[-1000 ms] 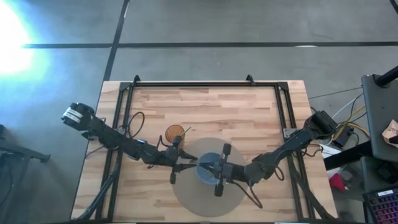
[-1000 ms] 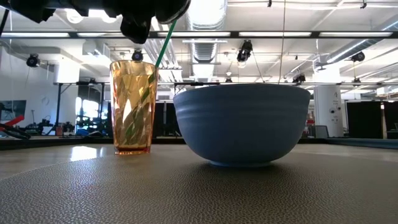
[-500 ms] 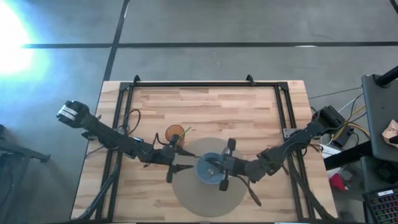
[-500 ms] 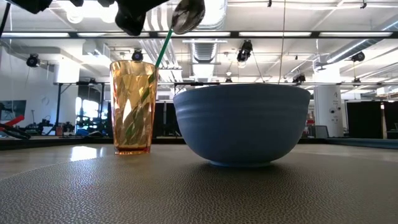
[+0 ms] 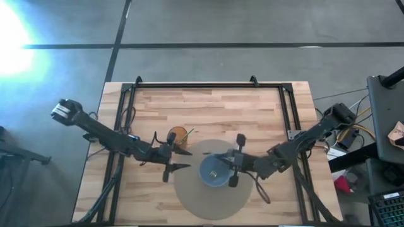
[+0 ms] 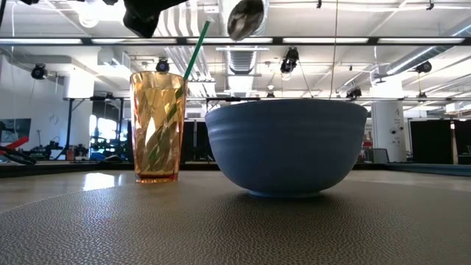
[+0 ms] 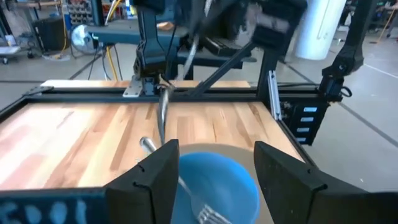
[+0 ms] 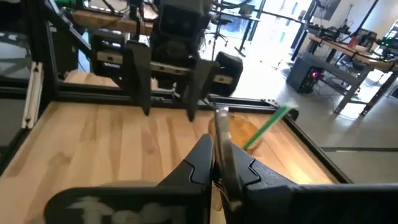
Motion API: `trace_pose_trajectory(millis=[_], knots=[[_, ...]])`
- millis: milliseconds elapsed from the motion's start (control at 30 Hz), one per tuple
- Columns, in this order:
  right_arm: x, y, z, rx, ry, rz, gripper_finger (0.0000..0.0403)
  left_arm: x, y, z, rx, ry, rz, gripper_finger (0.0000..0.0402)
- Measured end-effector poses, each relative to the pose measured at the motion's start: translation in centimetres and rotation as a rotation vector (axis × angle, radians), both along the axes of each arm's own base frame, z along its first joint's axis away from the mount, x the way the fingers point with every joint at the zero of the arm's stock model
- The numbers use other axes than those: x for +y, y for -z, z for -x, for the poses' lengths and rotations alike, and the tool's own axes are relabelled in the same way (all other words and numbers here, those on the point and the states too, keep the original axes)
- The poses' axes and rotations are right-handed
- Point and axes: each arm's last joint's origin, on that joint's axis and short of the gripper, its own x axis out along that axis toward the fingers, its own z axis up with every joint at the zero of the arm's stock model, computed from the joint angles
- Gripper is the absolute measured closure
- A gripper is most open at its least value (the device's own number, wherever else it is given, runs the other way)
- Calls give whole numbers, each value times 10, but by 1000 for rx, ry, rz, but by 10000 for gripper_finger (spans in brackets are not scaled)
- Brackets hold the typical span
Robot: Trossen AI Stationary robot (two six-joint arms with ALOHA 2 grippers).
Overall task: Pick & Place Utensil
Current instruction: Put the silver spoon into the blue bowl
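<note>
A metal spoon [image 6: 245, 18] sits in my right gripper [image 8: 222, 163], which is shut on it above the right side of the blue bowl [image 5: 214, 171]. The spoon's bowl end [image 7: 147, 144] points toward my left gripper [image 7: 214, 180]. That gripper is open and stands left of the bowl [image 7: 211, 180], near the orange cup [image 5: 177, 135]. The cup [image 6: 157, 125] stands on the table with a green straw [image 6: 195, 50] leaning in it. A fork [image 7: 208, 216] lies inside the blue bowl. The bowl [image 6: 285, 147] rests on a round grey mat [image 5: 208, 202]. My right gripper pinches the spoon's handle [image 8: 222, 146] between its two fingers [image 8: 202, 163], coming from the table's right side with the fingers lying along the handle. The spoon is lifted clear and reaches out past the fingertips over the blue bowl, toward the table's left.
A black frame [image 5: 202, 85] runs around the wooden tabletop [image 5: 221, 110]. Bare wood lies beyond the cup and bowl toward the far edge. Cables hang off the table's right side [image 5: 344, 135].
The two grippers have drawn apart: my left gripper has moved toward the table's left edge, my right gripper toward the right edge. The spoon has gone along with the right gripper, its bowl end travelling rightward above the blue bowl's rim.
</note>
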Motion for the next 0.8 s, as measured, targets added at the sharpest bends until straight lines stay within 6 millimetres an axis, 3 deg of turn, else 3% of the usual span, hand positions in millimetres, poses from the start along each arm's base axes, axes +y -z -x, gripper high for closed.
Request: trace_pose_trajectory(millis=[167,433,633,800], knots=[[-27,-23,12,11,-38,-44,394,6,-7,12,29,-2,-3,202],[-96,-48,29,46,-113,-269,394,12,-15,24,40,-2,-6,202],[-138,-50,29,75,-212,-508,394,14,-16,29,55,-2,-15,202],[-159,-40,20,131,-262,-656,394,15,-15,31,78,-3,-24,202]])
